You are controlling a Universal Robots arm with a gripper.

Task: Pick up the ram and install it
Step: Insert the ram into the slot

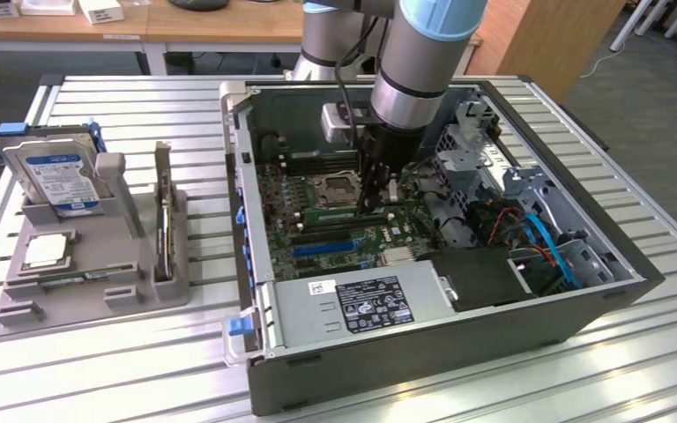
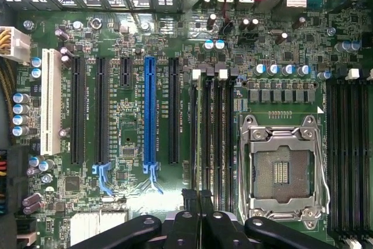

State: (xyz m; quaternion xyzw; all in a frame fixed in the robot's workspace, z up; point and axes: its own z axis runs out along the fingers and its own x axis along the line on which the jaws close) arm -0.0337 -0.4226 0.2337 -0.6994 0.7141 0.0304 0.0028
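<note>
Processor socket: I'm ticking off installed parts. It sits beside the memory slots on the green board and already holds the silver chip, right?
Wrong in one respect: the processor socket does sit beside the memory slots on the green board, but it is empty. The wrist view shows its bare contacts inside the metal frame.

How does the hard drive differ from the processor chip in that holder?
The hard drive stands on edge in its slot; the processor chip lies flat. The hard drive is a larger rectangle, the processor chip a small square. The hard drive carries a blue and white label; the processor chip's top is plain silver. Both sit in the grey holder at the exterior view's left.
</note>
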